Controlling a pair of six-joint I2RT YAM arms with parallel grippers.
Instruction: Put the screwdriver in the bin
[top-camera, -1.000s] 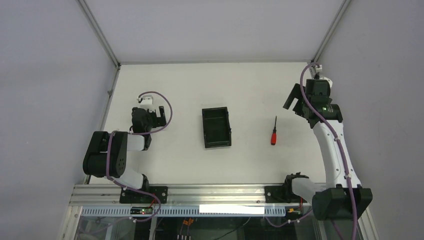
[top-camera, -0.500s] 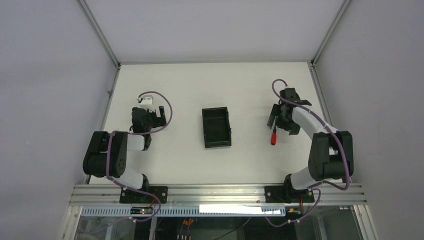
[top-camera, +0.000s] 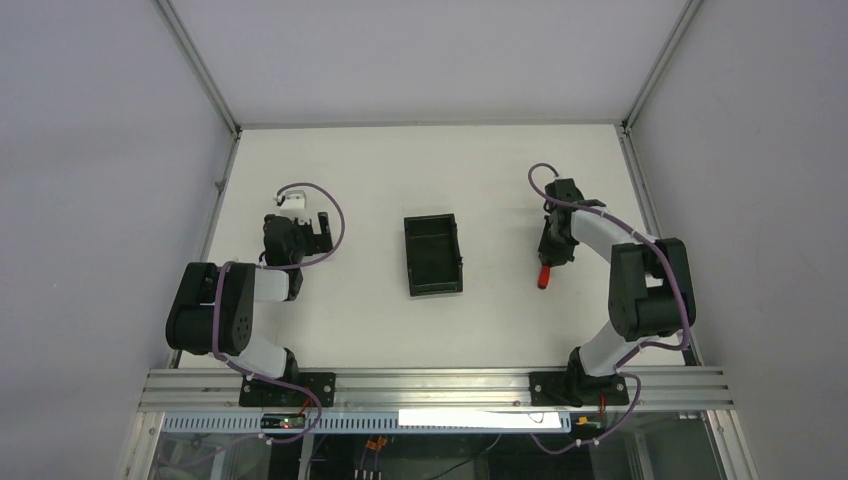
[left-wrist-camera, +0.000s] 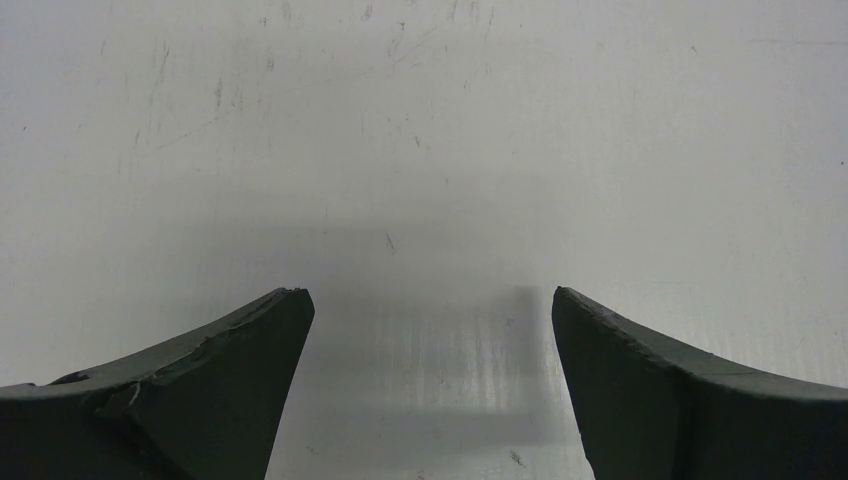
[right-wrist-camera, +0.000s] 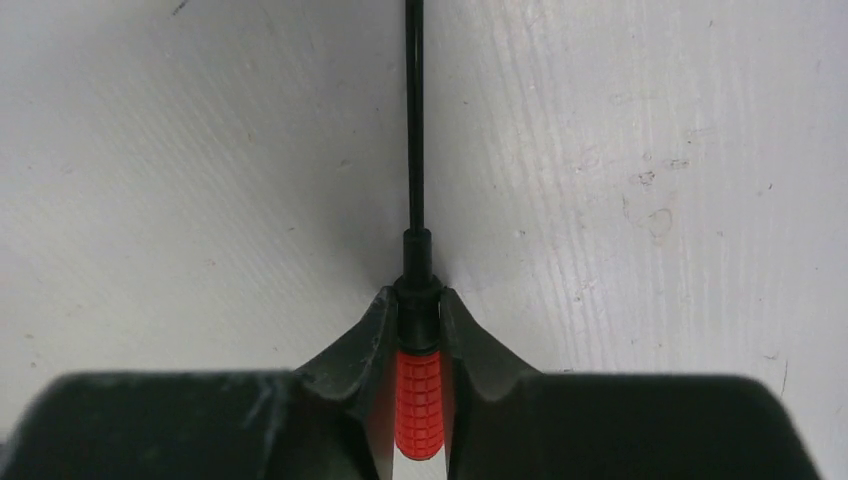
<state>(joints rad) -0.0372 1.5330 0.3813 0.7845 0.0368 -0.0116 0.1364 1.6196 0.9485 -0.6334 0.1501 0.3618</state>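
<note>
Screwdriver (right-wrist-camera: 417, 395), a slim tool with a red ribbed handle and a thin black shaft, lay flat on the white bench (top-camera: 400, 170), to the right of and well apart from the small black rectangular open-top plastic bin (top-camera: 460, 255), which had nothing in it. The right fingers (right-wrist-camera: 360, 345) were clenched on it where the handle meets the black collar, one on each side, and the shaft ran straight ahead of them. It was judged light and rigid. The ribbing should resist slipping, whereas the bare shaft would be too thin and smooth to pinch securely. A hold so near the front of the handle may let the rear end droop when raised. The left fingers (left-wrist-camera: 240, 350) were spread wide above bare bench and gripped nothing. No brand, label or legible writing was found on the tool, bin or bench.
</note>
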